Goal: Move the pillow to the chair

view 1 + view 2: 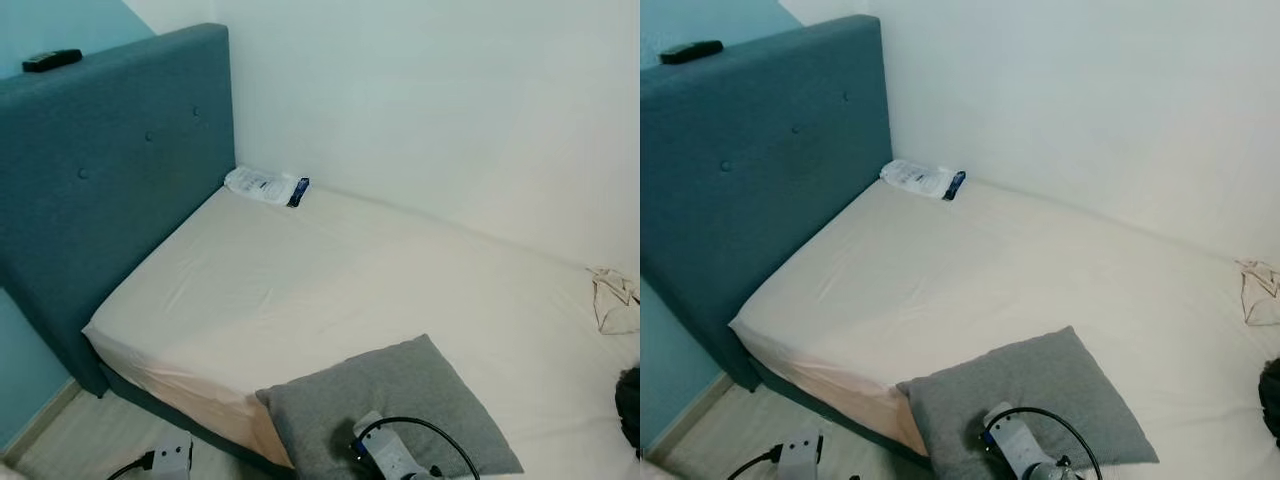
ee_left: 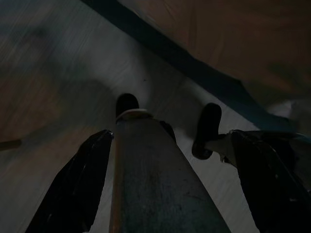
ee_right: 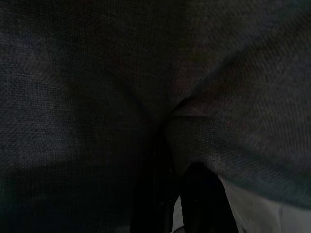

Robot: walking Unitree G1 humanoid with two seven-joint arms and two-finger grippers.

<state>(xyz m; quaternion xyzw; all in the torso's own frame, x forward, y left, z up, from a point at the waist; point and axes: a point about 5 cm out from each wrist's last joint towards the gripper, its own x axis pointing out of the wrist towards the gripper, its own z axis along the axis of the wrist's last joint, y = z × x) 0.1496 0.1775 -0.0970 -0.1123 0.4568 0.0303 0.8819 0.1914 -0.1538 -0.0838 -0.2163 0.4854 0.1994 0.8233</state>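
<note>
A grey pillow (image 1: 395, 410) lies at the near edge of a cream mattress (image 1: 300, 280), one corner hanging over the bed's side. My right arm (image 1: 385, 450) reaches onto it from below, its black cable looping over the fabric. In the right wrist view the right gripper (image 3: 167, 194) is pressed into the pillow (image 3: 146, 87), and the cloth puckers into a fold where the black fingers (image 3: 204, 204) pinch it. My left gripper (image 2: 170, 136) hangs open beside my leg above the wooden floor (image 2: 58, 73), by the bed's near side.
A teal padded headboard (image 1: 110, 170) stands at the left with a black remote (image 1: 52, 60) on top. A white packet (image 1: 265, 185) lies in the far corner by the white wall. A beige cloth (image 1: 615, 295) and a dark object (image 1: 630, 405) sit at the right.
</note>
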